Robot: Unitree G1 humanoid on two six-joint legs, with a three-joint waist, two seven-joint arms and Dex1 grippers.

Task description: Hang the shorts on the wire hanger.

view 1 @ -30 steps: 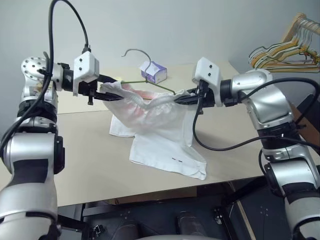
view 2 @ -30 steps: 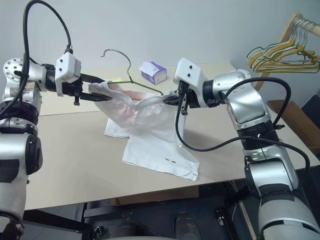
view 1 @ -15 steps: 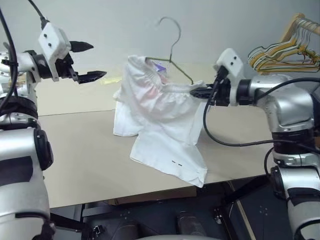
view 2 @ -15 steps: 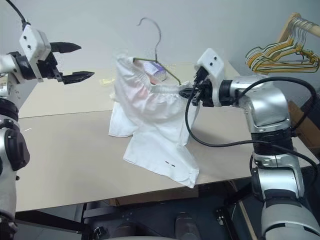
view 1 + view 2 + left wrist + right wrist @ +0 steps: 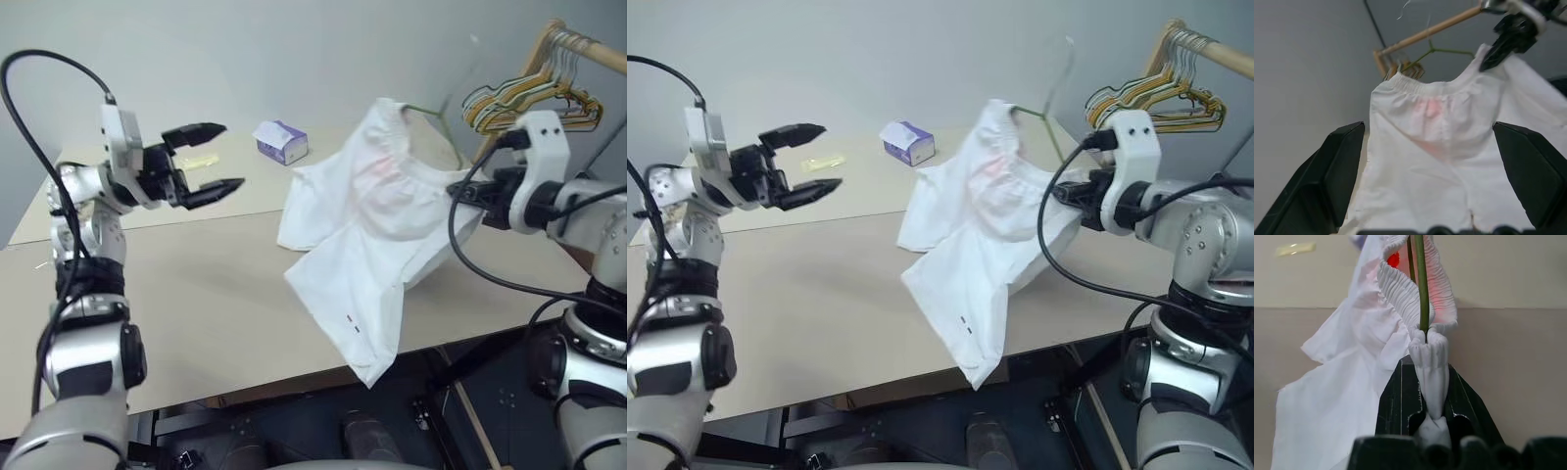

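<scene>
Right gripper clamps one shorts with one wire hanger; left gripper agape, empty.

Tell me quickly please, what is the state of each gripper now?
Left gripper: open, holding nothing.
Right gripper: shut on the waistband of the shorts, pinched together with the wire hanger.

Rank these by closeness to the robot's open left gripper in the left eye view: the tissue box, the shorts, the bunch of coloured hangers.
From the left gripper:
1. tissue box, just beyond it on the table.
2. shorts, mid-table, held up.
3. coloured hangers, far right on the rack.
</scene>
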